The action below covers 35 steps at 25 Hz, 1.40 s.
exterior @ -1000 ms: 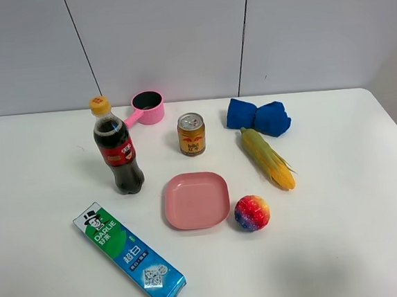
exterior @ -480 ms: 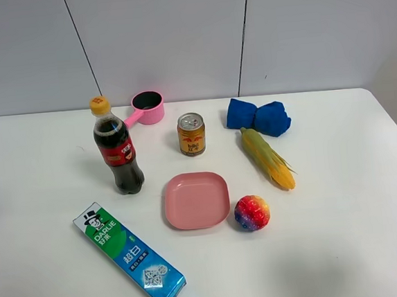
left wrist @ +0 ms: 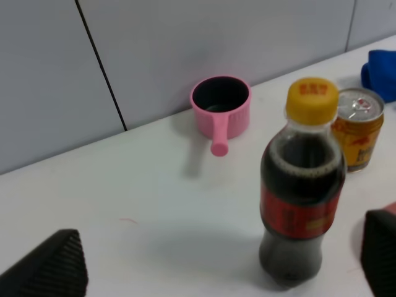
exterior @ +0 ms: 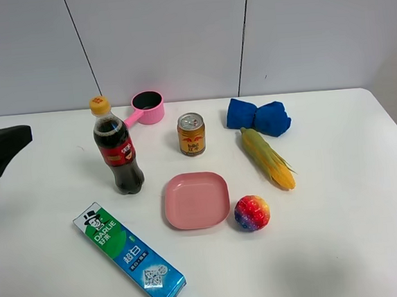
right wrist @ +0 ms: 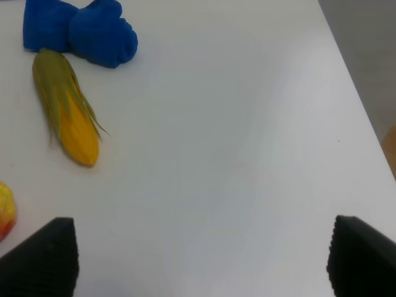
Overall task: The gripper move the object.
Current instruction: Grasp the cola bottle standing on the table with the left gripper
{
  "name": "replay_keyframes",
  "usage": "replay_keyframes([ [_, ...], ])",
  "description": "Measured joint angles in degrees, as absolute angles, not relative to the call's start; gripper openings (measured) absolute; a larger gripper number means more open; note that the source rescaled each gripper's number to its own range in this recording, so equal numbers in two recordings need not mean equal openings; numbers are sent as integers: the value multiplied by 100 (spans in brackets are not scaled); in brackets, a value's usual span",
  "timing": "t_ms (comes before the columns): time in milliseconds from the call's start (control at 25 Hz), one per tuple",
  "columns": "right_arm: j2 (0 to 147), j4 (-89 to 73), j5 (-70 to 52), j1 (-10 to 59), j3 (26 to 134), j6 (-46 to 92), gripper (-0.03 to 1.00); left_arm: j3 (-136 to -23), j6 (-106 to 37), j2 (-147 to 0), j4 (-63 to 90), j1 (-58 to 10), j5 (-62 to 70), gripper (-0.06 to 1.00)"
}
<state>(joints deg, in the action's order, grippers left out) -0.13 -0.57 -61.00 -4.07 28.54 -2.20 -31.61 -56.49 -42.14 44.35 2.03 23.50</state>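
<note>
Nearest on the table (exterior: 346, 247) is the toothpaste box (exterior: 129, 255), then the pink plate (exterior: 196, 199) and rainbow ball (exterior: 251, 212). The right gripper (right wrist: 201, 260) is spread wide and empty over the table's right side, right of the corn (exterior: 267, 158). The cola bottle (exterior: 116, 147) stands upright left of center, just beyond the box, with the gold can (exterior: 191, 134) to its right. The left gripper (exterior: 0, 150) hovers well left of the bottle, also wide and empty. The pink saucepan (exterior: 146, 108) is farthest back.
</note>
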Motion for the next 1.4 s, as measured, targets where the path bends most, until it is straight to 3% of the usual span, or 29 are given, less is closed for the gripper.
replay_keyframes([
  [360, -13, -57, -6100, -407, 2854, -220, 100, -2541, -7283, -4214, 6362, -269, 1861, 100],
  [640, -13, -57, -6100, -407, 2854, -220, 100, -2307, -7414, -4216, 6167, -591, 1356, 100],
  [1000, -13, -57, -6100, -407, 2854, -220, 100, -2297, -5588, -4651, 4784, -597, 1013, 100],
  [1400, -13, -57, -6100, -407, 2854, -220, 100, -2297, -1422, -4947, 1810, -604, 0, 100],
])
